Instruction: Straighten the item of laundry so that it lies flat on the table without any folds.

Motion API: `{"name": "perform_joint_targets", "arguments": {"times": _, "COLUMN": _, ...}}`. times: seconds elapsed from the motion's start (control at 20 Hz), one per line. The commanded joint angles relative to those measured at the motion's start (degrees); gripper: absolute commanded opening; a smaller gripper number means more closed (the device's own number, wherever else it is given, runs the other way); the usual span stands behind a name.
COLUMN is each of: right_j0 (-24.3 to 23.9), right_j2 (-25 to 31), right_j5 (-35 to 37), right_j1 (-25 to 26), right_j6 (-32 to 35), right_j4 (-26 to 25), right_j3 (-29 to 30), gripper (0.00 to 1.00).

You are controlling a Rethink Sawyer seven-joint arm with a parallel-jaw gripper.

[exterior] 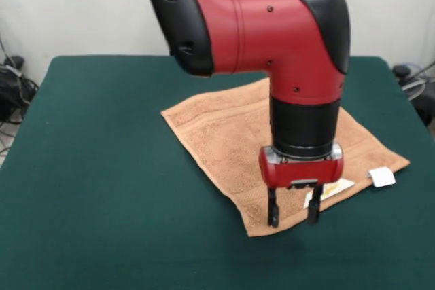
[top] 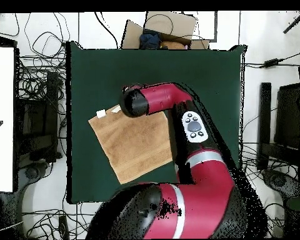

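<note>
The orange-tan towel [exterior: 224, 134] lies spread on the dark green table [exterior: 102, 188], turned like a diamond, with its white tag [exterior: 382, 176] at the right edge. It looks flat apart from a light patch at the near edge behind the gripper. My gripper [exterior: 293, 214] hangs over the towel's near edge, its two black fingers apart and empty, tips just above the cloth. In the overhead view the towel [top: 137, 147] lies left of the arm, the tag [top: 101, 113] at its upper left corner, and the arm's wrist covers the gripper [top: 132, 102].
The red arm [top: 190, 162] reaches from the bottom across the towel's right side. Cables, boxes and equipment [top: 34, 119] lie on the floor around the table. Bare green top [exterior: 102, 236] surrounds the towel.
</note>
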Motion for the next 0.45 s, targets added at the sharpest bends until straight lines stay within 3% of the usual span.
{"name": "perform_joint_targets", "arguments": {"times": 0.05, "right_j0": 0.0, "right_j2": -9.1, "right_j5": -3.1, "right_j1": -0.3, "right_j6": 12.0, "right_j4": -0.3, "right_j3": 5.8, "gripper": 1.00}}
{"name": "perform_joint_targets", "arguments": {"times": 0.45, "right_j0": 0.0, "right_j2": -10.0, "right_j5": -2.7, "right_j1": 0.9, "right_j6": 11.5, "right_j4": 0.7, "right_j3": 4.1, "gripper": 1.00}}
